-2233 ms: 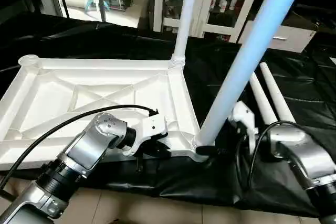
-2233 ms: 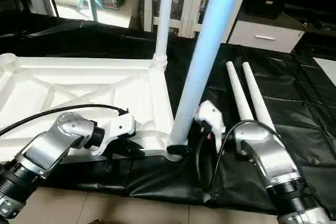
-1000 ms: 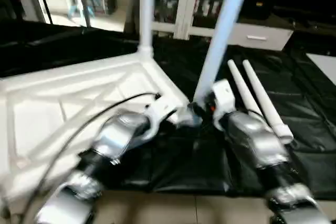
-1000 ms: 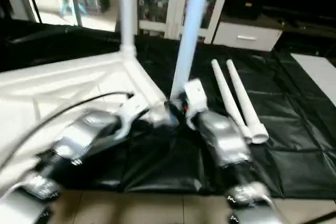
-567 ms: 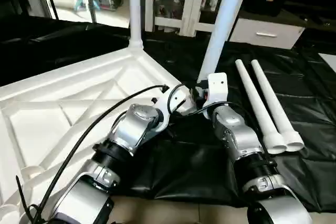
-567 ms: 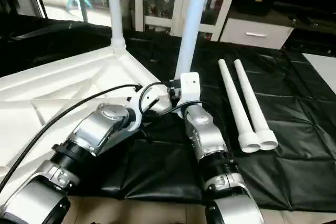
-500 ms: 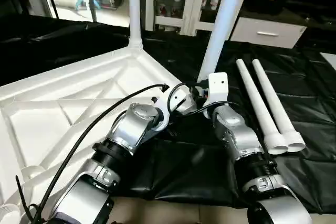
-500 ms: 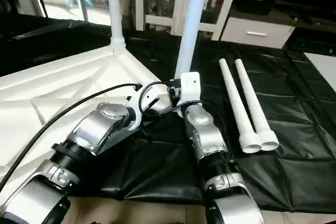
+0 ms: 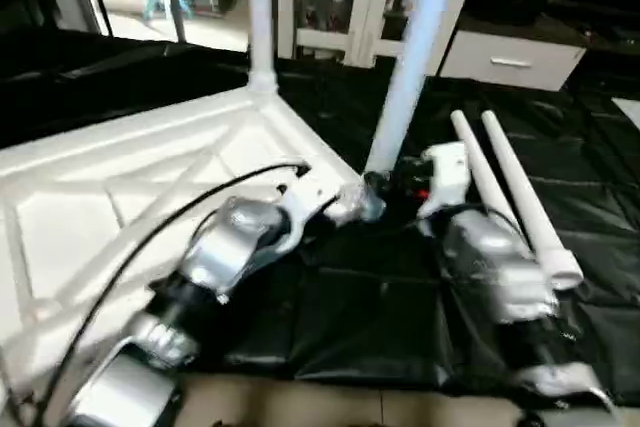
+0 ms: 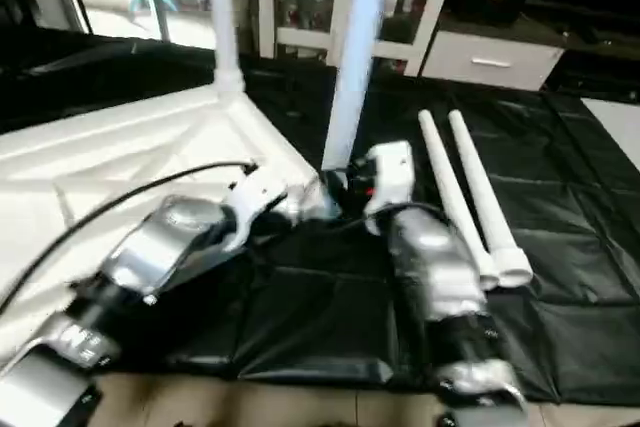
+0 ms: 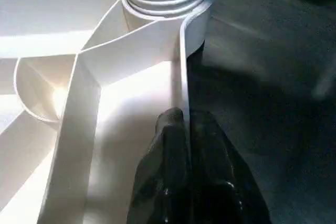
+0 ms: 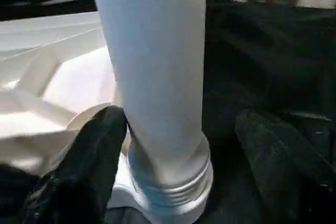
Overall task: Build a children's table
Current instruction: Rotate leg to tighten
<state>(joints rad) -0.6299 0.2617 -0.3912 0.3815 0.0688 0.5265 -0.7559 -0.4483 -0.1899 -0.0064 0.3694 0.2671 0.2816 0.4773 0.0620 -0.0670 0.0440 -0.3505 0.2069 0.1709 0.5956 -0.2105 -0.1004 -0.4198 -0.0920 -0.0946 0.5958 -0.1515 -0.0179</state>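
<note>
Halfway: table top [image 9: 120,187] lies underside up on the black sheet [image 9: 590,147], two legs [image 9: 405,67] upright in its corner sockets, two spare legs [image 9: 520,197] loose beside it. Left gripper [image 11: 184,129] pinched shut on the top's rim. Right gripper [image 12: 173,129] spread wide around the near leg, not gripping.

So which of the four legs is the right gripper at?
The near upright leg, standing in the tabletop's near corner; another stands farther back, two lie loose on the black sheet.
</note>
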